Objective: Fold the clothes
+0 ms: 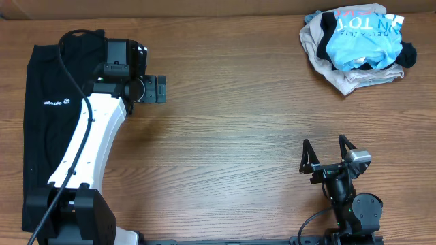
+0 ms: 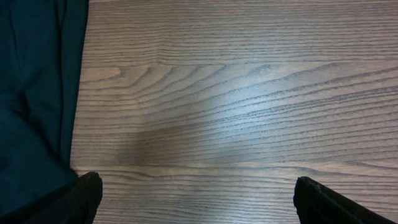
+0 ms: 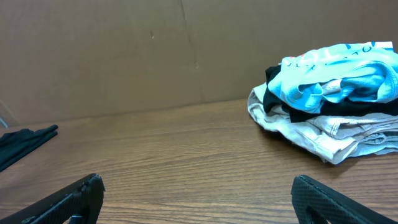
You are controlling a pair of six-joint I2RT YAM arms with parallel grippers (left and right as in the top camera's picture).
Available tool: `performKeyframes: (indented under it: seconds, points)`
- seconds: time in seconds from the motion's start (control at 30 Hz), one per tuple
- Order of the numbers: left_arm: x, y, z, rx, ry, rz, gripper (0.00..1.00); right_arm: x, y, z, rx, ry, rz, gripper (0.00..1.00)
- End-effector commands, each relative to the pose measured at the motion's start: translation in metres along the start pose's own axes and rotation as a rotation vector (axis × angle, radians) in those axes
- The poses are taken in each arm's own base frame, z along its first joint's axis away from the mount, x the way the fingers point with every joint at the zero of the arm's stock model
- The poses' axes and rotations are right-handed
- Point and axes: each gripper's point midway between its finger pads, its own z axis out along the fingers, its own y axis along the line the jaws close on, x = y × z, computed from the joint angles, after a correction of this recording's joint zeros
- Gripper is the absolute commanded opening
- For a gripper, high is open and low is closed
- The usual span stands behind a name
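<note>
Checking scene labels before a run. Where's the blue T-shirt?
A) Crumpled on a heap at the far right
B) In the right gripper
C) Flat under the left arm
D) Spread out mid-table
A: the blue T-shirt sits bunched on top of beige cloth at the far right, while the flat piece on the left is the black garment.

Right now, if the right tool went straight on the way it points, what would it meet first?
Probably the brown back wall: only bare table lies ahead of the right tool. The clothes pile sits right of that line, though depth is unclear.
</note>
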Motion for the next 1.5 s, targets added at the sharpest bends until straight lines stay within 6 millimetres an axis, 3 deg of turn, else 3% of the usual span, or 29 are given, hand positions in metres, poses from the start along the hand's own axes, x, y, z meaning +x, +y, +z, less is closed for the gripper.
performKeyframes:
  seconds: [0.0,0.73,0.83,1.03,1.17,1.3,1.47]
  points:
    - [-0.006,0.000,-0.003,0.007,-0.015,-0.018,1.00,0.001,-0.001,0.000,0.006,-0.007,0.003,1.00]
    - [-0.006,0.000,-0.005,0.007,-0.018,-0.018,1.00,0.001,-0.001,0.000,0.006,-0.007,0.003,1.00]
    - [-0.006,0.002,-0.020,0.000,-0.034,-0.020,1.00,0.001,-0.001,0.000,0.006,-0.007,0.004,1.00]
    - [-0.020,0.004,-0.093,0.020,-0.218,-0.030,1.00,0.001,-0.001,0.000,0.006,-0.007,0.004,1.00]
    - [-0.008,0.009,-0.134,0.021,-0.358,-0.040,1.00,0.001,-0.001,0.000,0.006,-0.007,0.003,1.00]
    - [0.020,0.019,-0.147,0.013,-0.475,-0.063,1.00,0.001,-0.001,0.000,0.006,-0.007,0.003,1.00]
    - [0.061,0.030,-0.141,0.001,-0.621,-0.109,1.00,0.001,-0.001,0.000,0.006,-0.007,0.003,1.00]
